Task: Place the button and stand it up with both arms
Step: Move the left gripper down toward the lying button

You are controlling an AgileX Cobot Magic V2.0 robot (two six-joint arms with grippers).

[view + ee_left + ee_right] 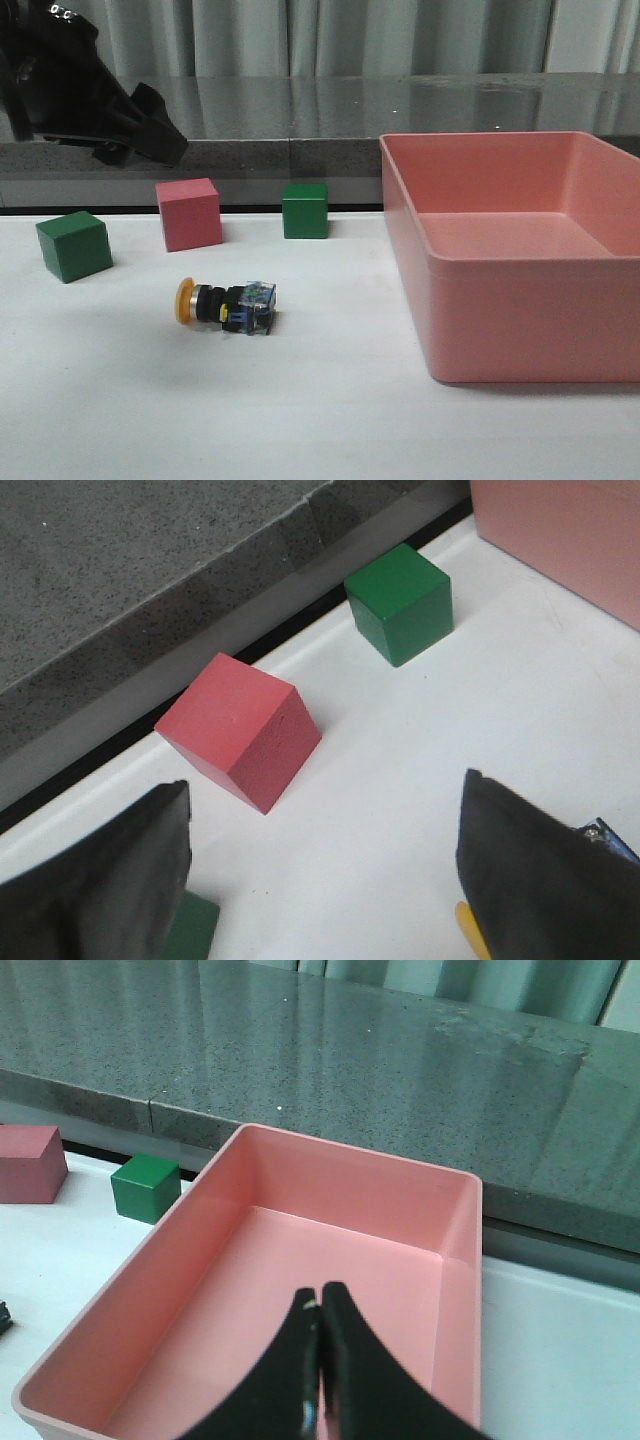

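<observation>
Right gripper (pixel 320 1360), clenched and holding nothing, hovers over the bare pink bin (pixel 330 1170).

We saw the left arm (pixel 60 85) as a bulky, matte black mass of angular housings, with a few small white markings near its upper edge and a blunt, wedge-shaped end. Its left claw (pixel 325 880) had two broad, dark charcoal fingers (pixel 110 880) with flat, slightly textured faces and sharp upper corners. The right claw (pixel 320 1380) was black too, its two slim fingers curving and tapering to narrow tips with a faint gloss along their edges.
</observation>
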